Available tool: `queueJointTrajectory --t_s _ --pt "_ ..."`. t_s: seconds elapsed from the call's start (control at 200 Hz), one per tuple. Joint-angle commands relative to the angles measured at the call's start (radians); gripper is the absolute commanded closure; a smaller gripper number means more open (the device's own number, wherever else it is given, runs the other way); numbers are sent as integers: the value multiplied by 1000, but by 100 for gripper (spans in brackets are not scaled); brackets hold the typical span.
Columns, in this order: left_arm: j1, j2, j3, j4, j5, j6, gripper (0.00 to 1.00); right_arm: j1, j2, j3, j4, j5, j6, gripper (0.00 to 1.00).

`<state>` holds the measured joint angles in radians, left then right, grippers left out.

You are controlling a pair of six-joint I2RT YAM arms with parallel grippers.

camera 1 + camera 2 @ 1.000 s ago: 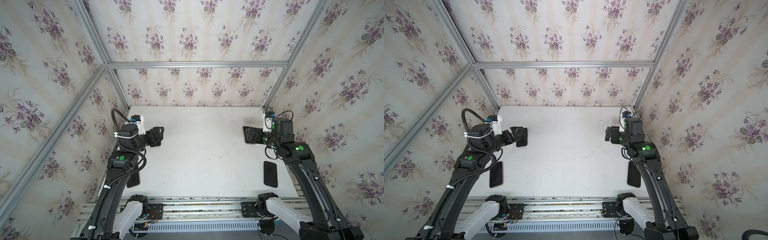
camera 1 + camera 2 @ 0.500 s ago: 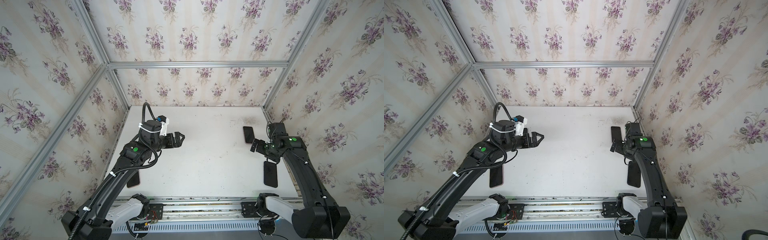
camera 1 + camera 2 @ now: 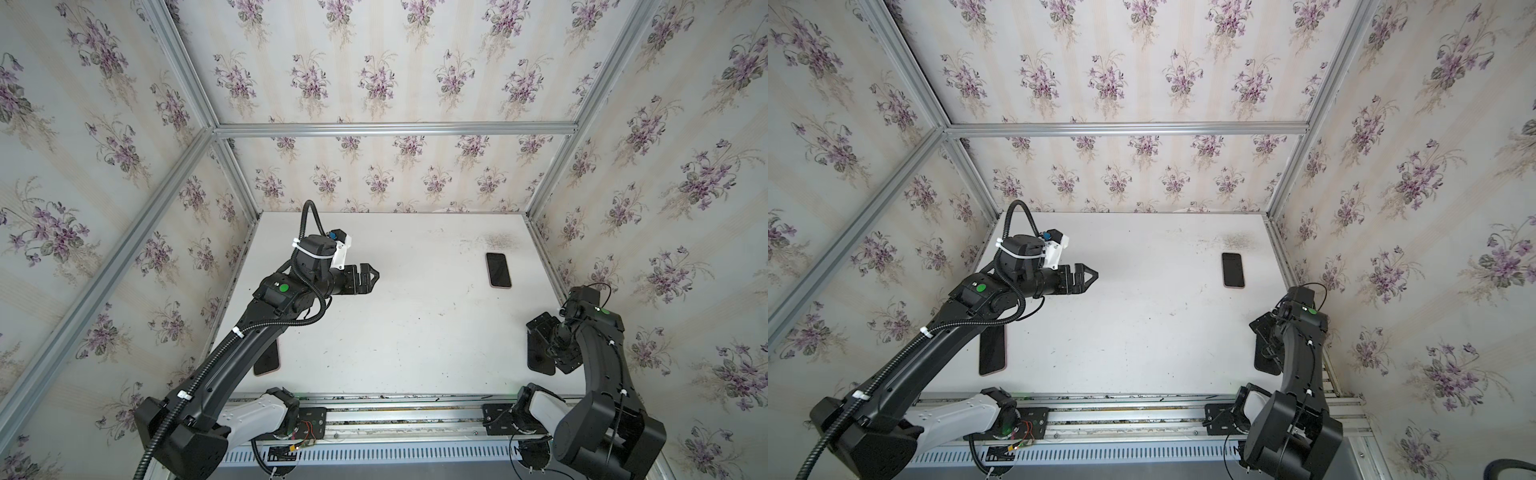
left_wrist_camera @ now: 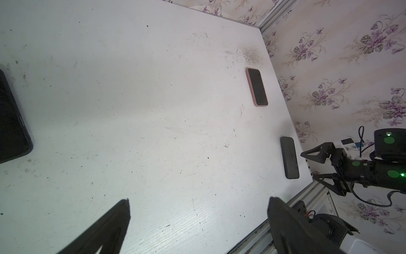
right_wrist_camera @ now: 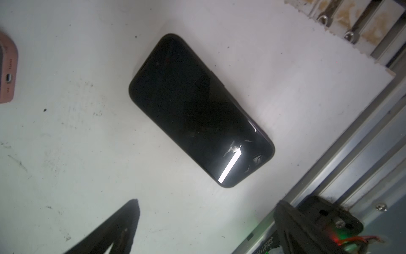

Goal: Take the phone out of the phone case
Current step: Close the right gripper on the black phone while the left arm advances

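In both top views the left gripper (image 3: 371, 276) hung empty over mid-table. The right gripper (image 3: 548, 345) hovered low over the black phone (image 3: 538, 363), probably lining up a grasp. The left wrist view showed the left jaws spread and the pink-cased phone (image 4: 256, 87) untouched, far back. The right wrist view showed the right jaws open, holding nothing.

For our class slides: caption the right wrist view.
Open right pincer over a black phone lying flat on the white table, a pink-cased phone nearby.
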<state>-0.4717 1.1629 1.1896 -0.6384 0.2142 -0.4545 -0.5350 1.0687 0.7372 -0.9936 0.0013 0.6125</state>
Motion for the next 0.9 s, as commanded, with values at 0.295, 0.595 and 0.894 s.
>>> queueJointTrajectory --t_s 0.295,0.595,0.894 --pt "2 8 14 -12 10 33 0 -171 102 -54 156 -20 -50 0" --pt "2 6 8 -13 -4 32 0 -185 178 -95 261 -55 -103 0" --pt "3 10 5 -13 -15 36 0 -184 220 -104 308 -152 -147 0"
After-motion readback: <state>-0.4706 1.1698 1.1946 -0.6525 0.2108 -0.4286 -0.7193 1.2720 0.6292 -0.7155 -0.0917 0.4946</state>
